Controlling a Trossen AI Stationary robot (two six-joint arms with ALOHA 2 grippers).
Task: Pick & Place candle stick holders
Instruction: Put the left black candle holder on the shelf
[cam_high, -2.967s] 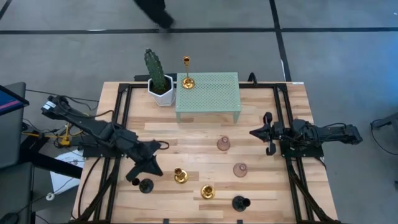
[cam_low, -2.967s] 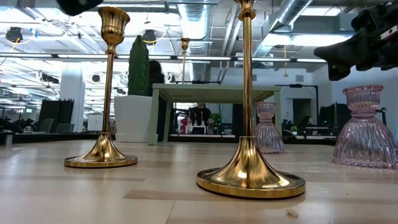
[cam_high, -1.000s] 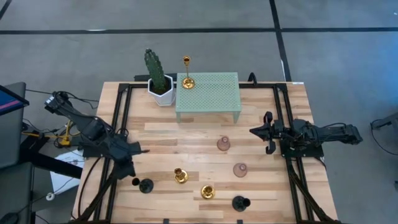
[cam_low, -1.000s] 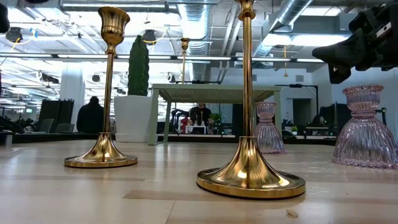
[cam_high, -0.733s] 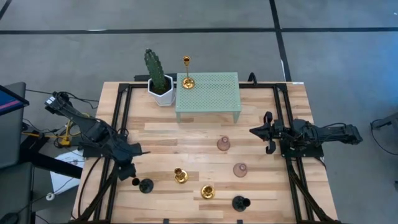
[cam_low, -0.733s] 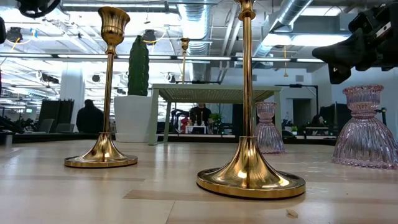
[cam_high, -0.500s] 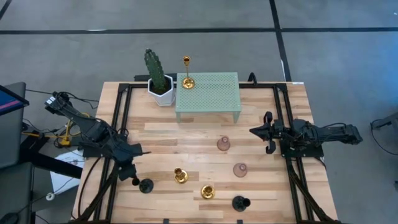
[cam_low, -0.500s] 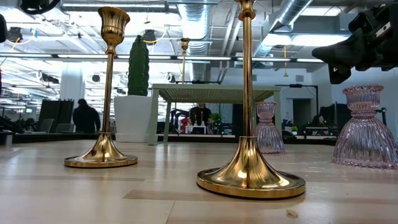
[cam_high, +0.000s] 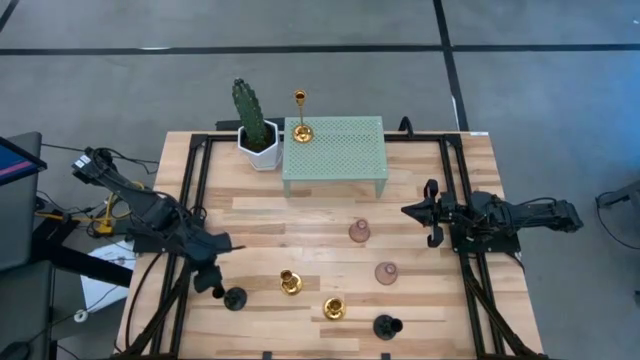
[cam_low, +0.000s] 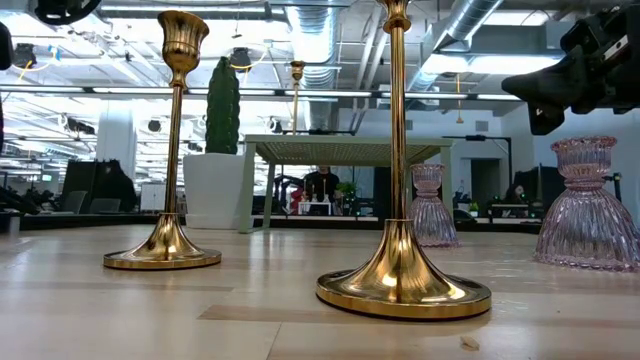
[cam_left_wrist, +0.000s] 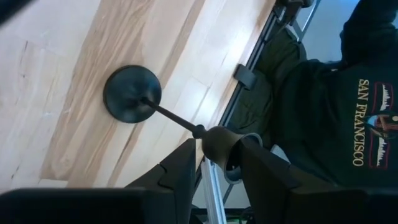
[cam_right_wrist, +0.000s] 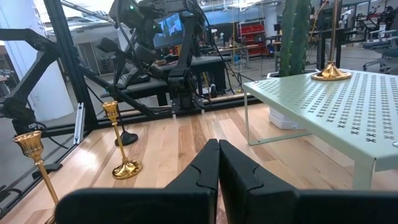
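Observation:
A matte black candle stick holder (cam_high: 235, 298) stands upright on its round base (cam_left_wrist: 132, 93) at the table's near left. My left gripper (cam_high: 214, 284) is open just left of it, and its fingers stand on either side of the cup at the stem's top (cam_left_wrist: 219, 140). Two gold holders (cam_high: 290, 283) (cam_high: 334, 309), another black one (cam_high: 386, 326) and two pink glass ones (cam_high: 359, 231) (cam_high: 386, 272) stand on the wood. A third gold holder (cam_high: 300, 128) stands on the green stand (cam_high: 340, 150). My right gripper (cam_high: 408, 212) waits shut at the right. My left gripper has one finger (cam_left_wrist: 186, 165) on each side of the black holder's cup (cam_left_wrist: 221, 144), coming level at the top of the stem. I cannot tell whether the fingers touch the cup. The holder stands upright with its base on the table.
A green cactus in a white pot (cam_high: 256, 132) stands beside the green stand at the far edge. A person in a dark sweatshirt (cam_left_wrist: 336, 118) stands just off the table's edge near my left gripper. Black frame rails (cam_high: 190, 190) run along both sides.
My left gripper has moved a short way toward the table's near edge and toward the black holder, ending beside its top. The holder has not moved.

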